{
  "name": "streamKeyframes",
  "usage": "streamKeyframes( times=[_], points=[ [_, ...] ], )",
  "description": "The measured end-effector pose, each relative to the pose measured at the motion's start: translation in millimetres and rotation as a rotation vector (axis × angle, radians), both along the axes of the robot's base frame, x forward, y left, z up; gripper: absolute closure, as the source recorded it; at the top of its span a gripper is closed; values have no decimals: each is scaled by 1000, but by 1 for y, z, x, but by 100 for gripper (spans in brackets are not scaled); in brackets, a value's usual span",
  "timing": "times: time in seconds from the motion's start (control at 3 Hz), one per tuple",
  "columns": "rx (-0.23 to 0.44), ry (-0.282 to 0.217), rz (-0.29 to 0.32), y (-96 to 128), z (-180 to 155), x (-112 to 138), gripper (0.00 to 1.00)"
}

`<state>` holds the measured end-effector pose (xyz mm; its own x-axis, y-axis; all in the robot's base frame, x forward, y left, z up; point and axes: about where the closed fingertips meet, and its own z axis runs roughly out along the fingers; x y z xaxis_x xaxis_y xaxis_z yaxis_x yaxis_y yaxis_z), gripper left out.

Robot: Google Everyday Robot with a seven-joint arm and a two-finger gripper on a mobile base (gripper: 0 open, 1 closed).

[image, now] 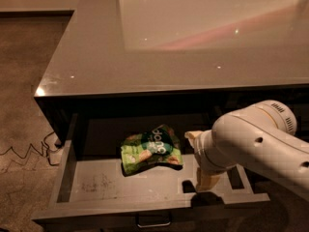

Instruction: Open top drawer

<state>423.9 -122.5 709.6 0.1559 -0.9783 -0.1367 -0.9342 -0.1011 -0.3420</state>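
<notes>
The top drawer point(101, 185) stands pulled out under the glossy grey counter, and its pale scuffed inside shows. Its small metal loop handle point(153, 221) is at the centre of the front, at the bottom edge of the view. A green snack bag point(150, 150) lies in the middle of the drawer. My gripper point(199, 159), on the white arm point(260, 139), hangs over the right part of the drawer's inside, right of the bag and apart from the handle. Its tan fingers point(206, 180) are spread and hold nothing.
The counter top point(169, 42) fills the upper view. Dark drawers of the other column point(299, 103) lie behind the arm at the right. A cable point(24, 152) runs over the concrete floor at the left, next to the cabinet's corner.
</notes>
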Motion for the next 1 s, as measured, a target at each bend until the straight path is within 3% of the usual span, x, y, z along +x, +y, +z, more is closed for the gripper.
streamKeyframes(
  times=[0.33,1.0],
  points=[
    [-5,23,36,16,-11,15,41],
    [-59,148,38,26,-70,28,88]
  ],
)
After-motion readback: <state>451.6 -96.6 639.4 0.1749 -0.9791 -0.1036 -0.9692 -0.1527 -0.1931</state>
